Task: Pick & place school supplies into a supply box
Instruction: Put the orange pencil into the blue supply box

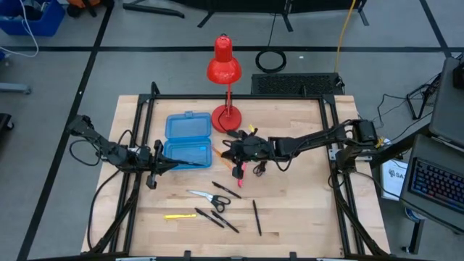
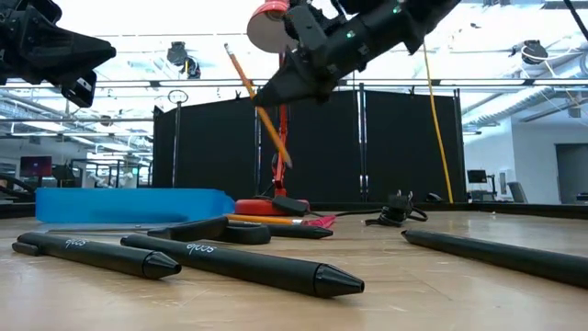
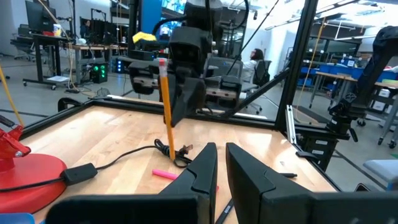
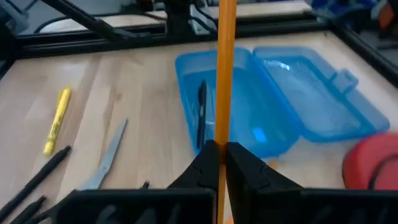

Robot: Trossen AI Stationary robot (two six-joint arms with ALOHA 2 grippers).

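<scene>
We see the right end effector [image 1: 233,154] near mid-bench, just beside the open blue supply box [image 1: 187,140], its fingers pressed together on an orange pencil [image 2: 260,108]. In the low view the pencil hangs tilted, clear of the bench [image 1: 290,196], pinched partway along its length w/ the rest sloping down below the fingers. In the right wrist view the pencil [image 4: 225,68] runs straight out from between the fingers, crossing over the box tray, where one black pen [image 4: 201,113] already lies.

The left end effector [image 1: 168,165] sits at the box's near edge, fingers close together w/ a narrow gap; we can't tell that it's holding anything.

Loose on the bench, well apart from both end effectors: the scissors [image 1: 209,196], a yellow highlighter [image 1: 180,216] and several black pens [image 1: 257,217]. A pink pencil [image 3: 165,174] lies on the bench below the right end effector. The red lamp [image 1: 224,69] stands beside the box lid.
</scene>
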